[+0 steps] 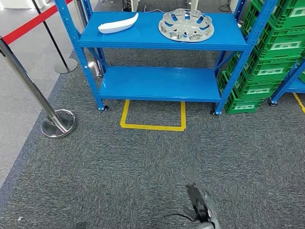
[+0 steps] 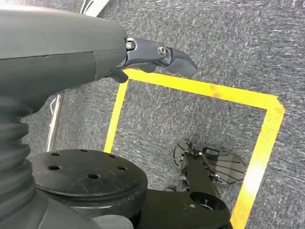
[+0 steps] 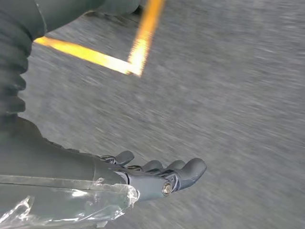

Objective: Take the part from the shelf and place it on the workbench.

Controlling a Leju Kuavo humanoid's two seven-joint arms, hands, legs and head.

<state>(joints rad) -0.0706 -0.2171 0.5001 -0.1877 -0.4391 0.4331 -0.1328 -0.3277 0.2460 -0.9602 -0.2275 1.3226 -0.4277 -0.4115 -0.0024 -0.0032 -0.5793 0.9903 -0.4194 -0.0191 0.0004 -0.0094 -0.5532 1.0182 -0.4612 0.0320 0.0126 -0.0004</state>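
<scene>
A white curved part (image 1: 118, 24) lies on the left of the blue shelf's top board (image 1: 151, 36). A silver round wheel cover (image 1: 186, 25) lies to its right on the same board. The shelf stands some way ahead of me across the grey carpet. My left hand (image 2: 158, 55) hangs over the floor with its fingers stretched out and nothing in them. In the blurred right wrist view, my right hand (image 3: 165, 174) also has its fingers straight and holds nothing.
A yellow tape square (image 1: 153, 125) marks the carpet in front of the shelf. Chrome stanchions (image 1: 57, 121) with a red belt (image 1: 32, 21) stand at the left. Stacked green crates (image 1: 266, 57) flank the shelf on the right. The lower shelf board (image 1: 158, 83) is bare.
</scene>
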